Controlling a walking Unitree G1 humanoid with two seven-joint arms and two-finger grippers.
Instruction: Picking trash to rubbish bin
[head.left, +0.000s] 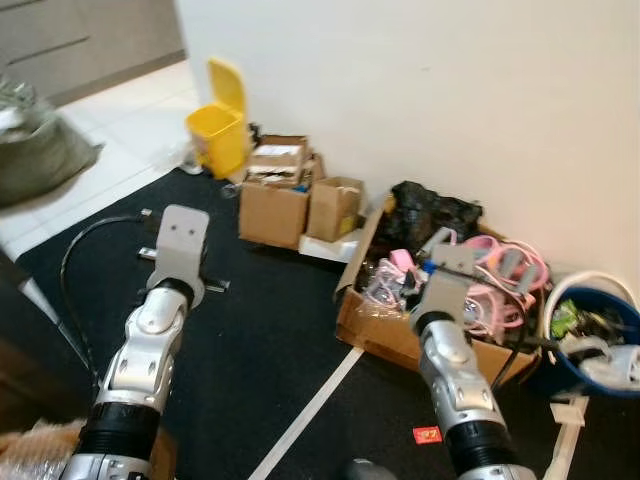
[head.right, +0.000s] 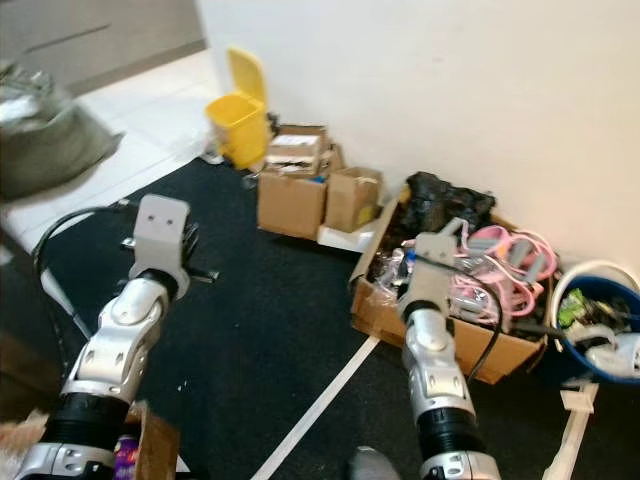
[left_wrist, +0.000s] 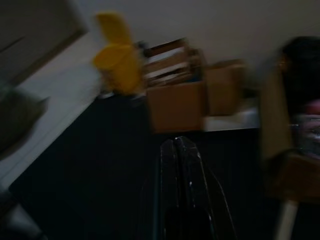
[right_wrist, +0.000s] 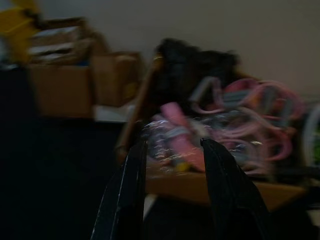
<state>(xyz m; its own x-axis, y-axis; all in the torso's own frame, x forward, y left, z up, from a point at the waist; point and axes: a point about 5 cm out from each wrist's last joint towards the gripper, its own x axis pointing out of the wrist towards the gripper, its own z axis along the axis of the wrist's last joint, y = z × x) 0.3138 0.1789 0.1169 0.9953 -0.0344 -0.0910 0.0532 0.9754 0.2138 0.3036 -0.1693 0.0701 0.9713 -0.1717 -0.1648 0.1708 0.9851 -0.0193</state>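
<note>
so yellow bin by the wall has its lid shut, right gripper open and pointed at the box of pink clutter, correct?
Not quite: the yellow bin has its lid raised, as the left eye view shows. The rest holds: right gripper is open, pointed at the box of pink clutter.

yellow bin (head.left: 222, 128), black carpet (head.left: 250, 340)

A cluttered corner of a home, likely storage space. Shown by: white wall (head.left: 450, 90); black carpet (head.left: 270, 340) beside pale tiled floor (head.left: 130, 130); yellow pedal bin (head.left: 222, 125); cardboard boxes (head.left: 285, 195) of household oddments lined against the wall.
</note>
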